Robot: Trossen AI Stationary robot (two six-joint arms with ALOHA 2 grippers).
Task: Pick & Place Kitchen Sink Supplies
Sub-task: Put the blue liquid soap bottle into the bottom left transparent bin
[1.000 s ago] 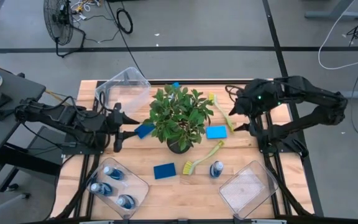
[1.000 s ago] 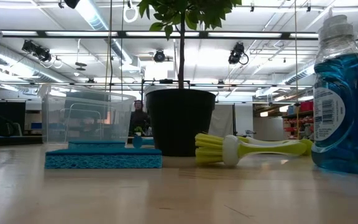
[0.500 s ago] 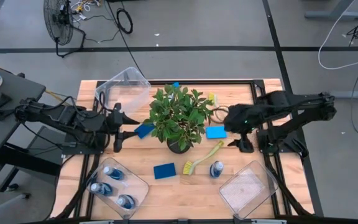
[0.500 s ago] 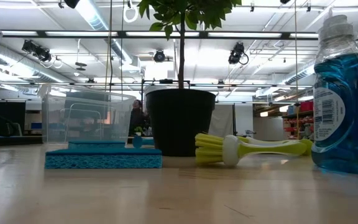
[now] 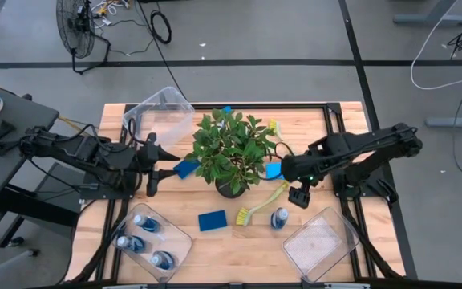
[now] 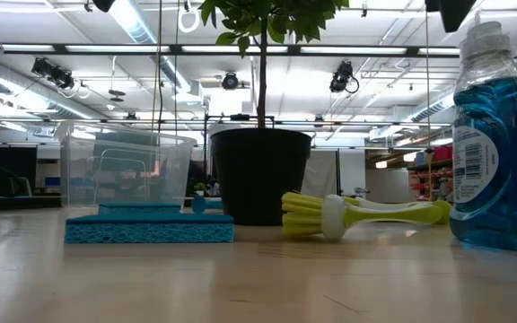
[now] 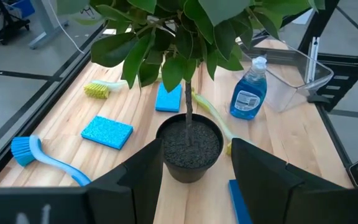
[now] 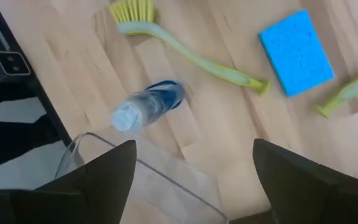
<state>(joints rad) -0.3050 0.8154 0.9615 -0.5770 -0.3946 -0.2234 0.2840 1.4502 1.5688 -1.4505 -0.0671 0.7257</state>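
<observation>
A potted plant (image 5: 231,152) stands mid-table. Around it lie blue sponges (image 5: 212,220) (image 5: 274,170) (image 5: 187,168) and a yellow-green brush (image 5: 263,202). A blue bottle (image 5: 279,218) stands upright near the front. My right gripper (image 5: 299,193) hangs open above the table, pointing down, just far-right of that bottle (image 8: 148,104) and touching nothing. My left gripper (image 5: 154,168) waits open left of the plant, its fingers (image 7: 143,167) framing the pot (image 7: 188,146) from a distance. More bottles (image 5: 145,233) lie in the near-left bin.
An empty clear bin (image 5: 319,245) stands at the near right, its rim (image 8: 145,171) under my right gripper's view. Another empty bin (image 5: 160,112) stands at the far left. A blue brush (image 7: 42,155) and a second yellow-green brush (image 7: 104,89) lie on the far side.
My right gripper has come from the far right toward the table's near edge and the plant, sinking and rolling about its own axis. It now points down beside the bottle. Its fingers stay open. Nothing on the table has moved.
</observation>
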